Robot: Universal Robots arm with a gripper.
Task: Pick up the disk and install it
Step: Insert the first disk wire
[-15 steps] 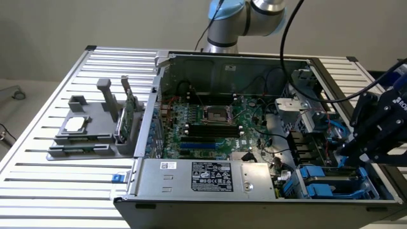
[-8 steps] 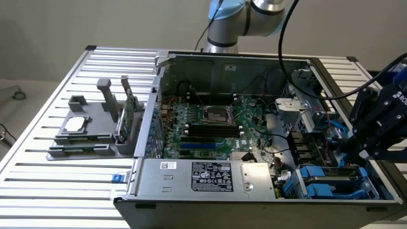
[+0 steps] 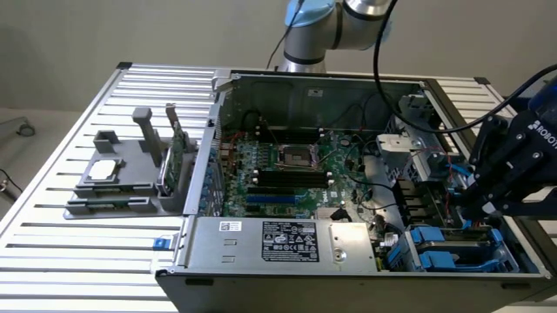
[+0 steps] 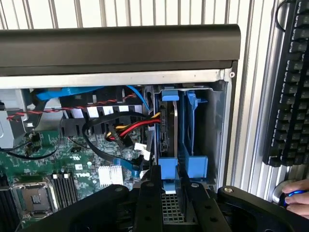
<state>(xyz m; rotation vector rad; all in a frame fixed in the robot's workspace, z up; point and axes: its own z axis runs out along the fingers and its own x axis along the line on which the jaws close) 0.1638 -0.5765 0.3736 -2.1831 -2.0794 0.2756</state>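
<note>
Disk [image 4: 169, 126] stands on edge below the jaws, its blue carrier [image 4: 167, 170] framing the end nearest them. The gripper [image 4: 174, 182] has its jaws above that near end, clear of the carrier. Ahead of the jaws, the rest of the disk runs into the drive bay [image 4: 218, 126] at the corner of the PC case [image 4: 120, 46].

Just beside the disk, outside one jaw, a second blue carrier [image 4: 195, 137] sits in the next slot of the bay. Outside the other jaw, a bundle of red, yellow and black wires [image 4: 131, 126] reaches toward the disk's side, and a blue cable [image 4: 139, 99] curves past farther ahead. Farther out on that same side lies the green board [image 4: 67, 166] with its CPU socket [image 4: 35, 195].

Well away from the jaws, outside the case wall, a black keyboard [image 4: 289, 92] lies on the slatted table [image 4: 253, 145], and a person's hand [image 4: 295, 199] rests on a mouse near it.

In the exterior view the gripper [image 3: 481, 210] hangs over the bay [image 3: 457, 251], where blue carriers show just beneath the jaws. The labelled power supply [image 3: 287, 240] sits near them inside the case. Well apart from the jaws, outside the case, a grey stand [image 3: 117, 176] holds a green card [image 3: 179, 153] upright and a small silver chip [image 3: 103, 171] lying flat.
</note>
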